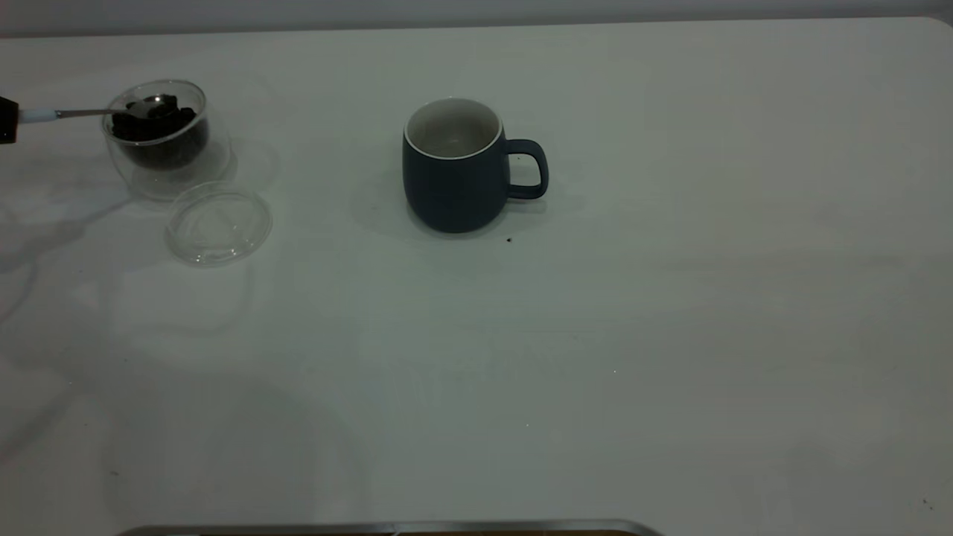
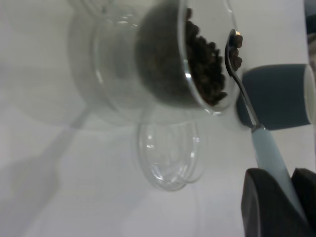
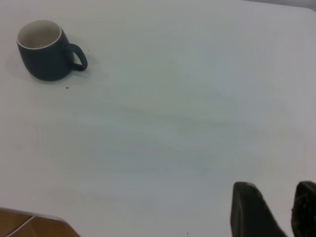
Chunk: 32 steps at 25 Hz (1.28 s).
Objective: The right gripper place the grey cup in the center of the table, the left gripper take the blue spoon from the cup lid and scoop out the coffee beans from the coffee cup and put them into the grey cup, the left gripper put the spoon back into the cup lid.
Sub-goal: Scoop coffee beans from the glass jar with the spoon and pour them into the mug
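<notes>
Spoon over coffee cup, beans in bowl
left gripper point(image 2: 286, 197) clamped on blue spoon point(image 2: 256, 123) handle; bowl over coffee cup point(image 1: 160, 134) rim holding coffee beans point(image 2: 205, 69); cup lid point(image 1: 218, 223) beside it; grey cup point(image 1: 458, 167) mid-table; right gripper point(image 3: 276, 210) parted, well apart from the mug.

We see only a black sliver of the left gripper point(image 1: 7, 119) at the exterior view's edge; its fingers point(image 2: 264, 207) are cropped.
</notes>
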### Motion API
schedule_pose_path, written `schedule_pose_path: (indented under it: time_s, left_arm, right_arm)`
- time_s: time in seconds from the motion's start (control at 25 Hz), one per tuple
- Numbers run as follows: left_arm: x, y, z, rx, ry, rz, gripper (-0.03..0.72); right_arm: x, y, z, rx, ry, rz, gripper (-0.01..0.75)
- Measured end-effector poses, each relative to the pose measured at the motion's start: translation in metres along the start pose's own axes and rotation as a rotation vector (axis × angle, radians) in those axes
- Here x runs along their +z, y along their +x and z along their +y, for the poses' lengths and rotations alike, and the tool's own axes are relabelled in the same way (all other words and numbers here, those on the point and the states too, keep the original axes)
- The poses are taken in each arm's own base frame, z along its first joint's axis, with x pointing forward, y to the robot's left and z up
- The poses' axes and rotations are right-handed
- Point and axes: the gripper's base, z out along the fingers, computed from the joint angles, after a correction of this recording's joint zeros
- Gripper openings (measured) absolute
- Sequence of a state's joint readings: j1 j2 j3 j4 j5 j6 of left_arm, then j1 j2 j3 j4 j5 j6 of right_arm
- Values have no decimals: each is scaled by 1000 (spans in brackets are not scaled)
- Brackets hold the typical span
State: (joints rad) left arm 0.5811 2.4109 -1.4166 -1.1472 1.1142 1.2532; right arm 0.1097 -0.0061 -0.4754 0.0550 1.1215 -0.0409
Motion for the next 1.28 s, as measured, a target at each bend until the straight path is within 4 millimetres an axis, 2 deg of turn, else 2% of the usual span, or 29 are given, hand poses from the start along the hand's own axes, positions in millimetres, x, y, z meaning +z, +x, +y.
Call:
schedule_pose_path:
  time_s: [1.0, 1.12, 1.28]
  left_arm:
    - [1, -3, -4, -51, 43, -25, 134]
    - [9, -4, -8, -51, 50, -7, 134]
    - [29, -6, -20, -25, 67, 40, 134]
  right_arm:
    - [0, 0, 0, 0, 0, 0, 241]
    - [0, 0, 0, 0, 0, 0, 241]
    - [0, 0, 0, 0, 0, 0, 241]
